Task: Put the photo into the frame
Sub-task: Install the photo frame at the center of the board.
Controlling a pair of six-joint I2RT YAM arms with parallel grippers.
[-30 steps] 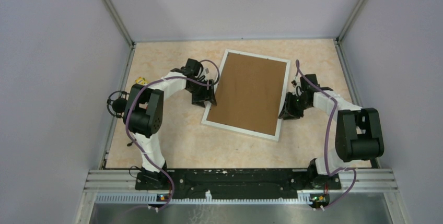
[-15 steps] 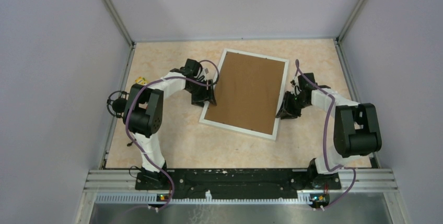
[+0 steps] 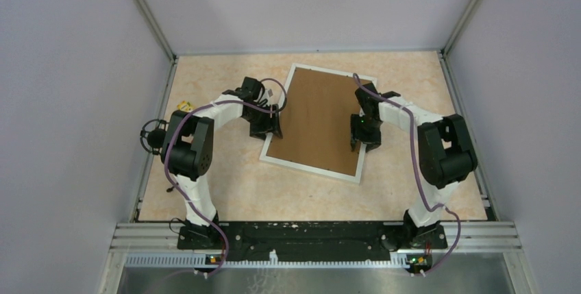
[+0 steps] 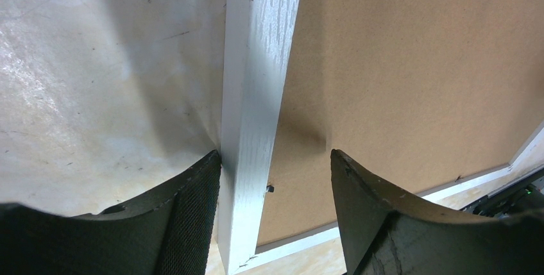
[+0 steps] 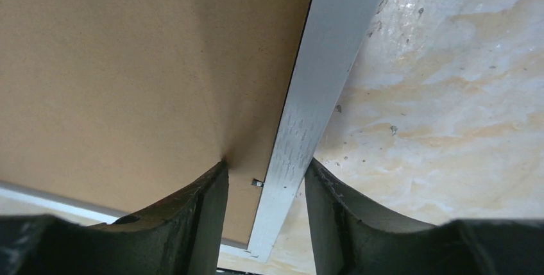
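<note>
White picture frame (image 3: 308, 170) lying face down and askew on the desk (image 3: 226, 191), midway between the side edges and nearer the far edge. A brown backing board (image 3: 318, 119) fills its back. The photo is not visible (perhaps beneath the board). The left gripper (image 4: 276, 166) straddles the frame's left bar, jaws apart, one finger against its outer side. The right gripper (image 5: 266, 175) straddles the right bar, unclamped. They are likely bracing opposite sides to steady the frame.
</note>
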